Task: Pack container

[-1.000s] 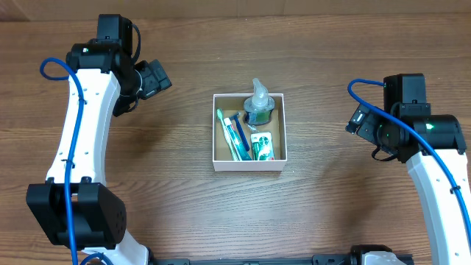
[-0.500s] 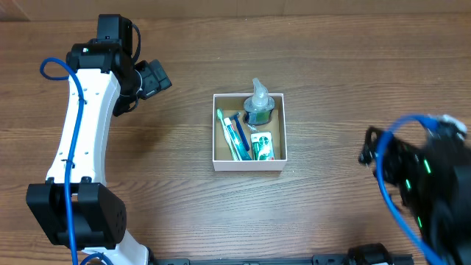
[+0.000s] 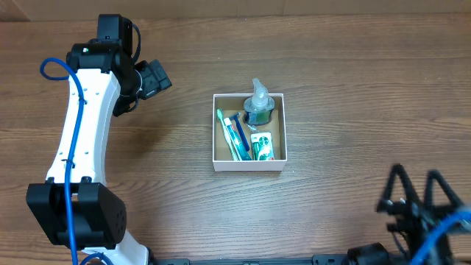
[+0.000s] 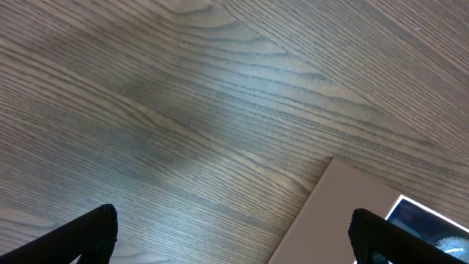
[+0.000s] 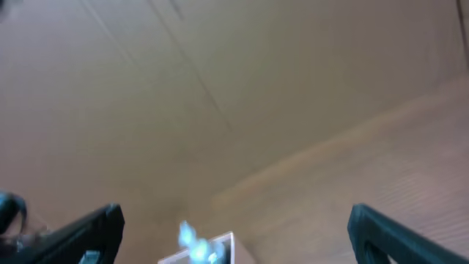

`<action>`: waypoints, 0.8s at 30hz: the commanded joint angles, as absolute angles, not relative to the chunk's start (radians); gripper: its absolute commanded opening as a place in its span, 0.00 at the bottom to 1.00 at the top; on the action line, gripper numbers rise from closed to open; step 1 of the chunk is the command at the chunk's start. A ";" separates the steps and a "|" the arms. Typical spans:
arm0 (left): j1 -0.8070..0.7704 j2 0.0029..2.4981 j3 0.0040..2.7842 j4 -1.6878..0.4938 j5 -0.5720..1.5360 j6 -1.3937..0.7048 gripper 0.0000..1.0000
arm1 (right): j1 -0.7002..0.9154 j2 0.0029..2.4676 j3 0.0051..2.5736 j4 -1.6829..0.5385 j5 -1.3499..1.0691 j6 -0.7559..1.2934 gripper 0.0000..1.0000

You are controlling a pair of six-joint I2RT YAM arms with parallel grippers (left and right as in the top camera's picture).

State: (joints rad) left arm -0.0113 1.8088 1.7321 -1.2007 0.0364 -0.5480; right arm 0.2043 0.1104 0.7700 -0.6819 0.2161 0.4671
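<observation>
The container [image 3: 248, 164], a square white-walled box, sits mid-table. It holds toothbrushes [image 3: 232, 137], a small green and white box [image 3: 262, 146] and a clear bottle [image 3: 258, 104]. My left gripper [image 3: 152, 77] is open and empty, to the upper left of the container and apart from it. In the left wrist view its fingers [image 4: 234, 238] frame bare wood and the container's wall [image 4: 330, 213]. My right gripper [image 3: 418, 193] is blurred at the bottom right, far from the container. In the right wrist view it [image 5: 234, 231] is open and empty, with the container's corner [image 5: 216, 246] blurred far ahead.
The wooden table [image 3: 346, 81] surrounds the container. The left arm [image 3: 81, 125] runs along the left side. A blue cable [image 3: 441, 228] trails from the right arm at the bottom right corner.
My right arm has swung from the right middle down to the bottom right corner, and is blurred by motion. The left arm and the container have not moved.
</observation>
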 commanded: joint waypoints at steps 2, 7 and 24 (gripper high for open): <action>-0.007 1.816 1.750 -1.200 0.033 -0.538 1.00 | 0.182 0.039 0.485 -0.337 0.120 0.409 1.00; -0.007 1.816 1.750 -1.200 0.033 -0.538 1.00 | 0.123 0.003 0.263 -0.127 0.068 0.384 1.00; -0.007 1.816 1.750 -1.200 0.033 -0.538 1.00 | 0.068 0.003 0.017 -0.099 0.052 0.231 1.00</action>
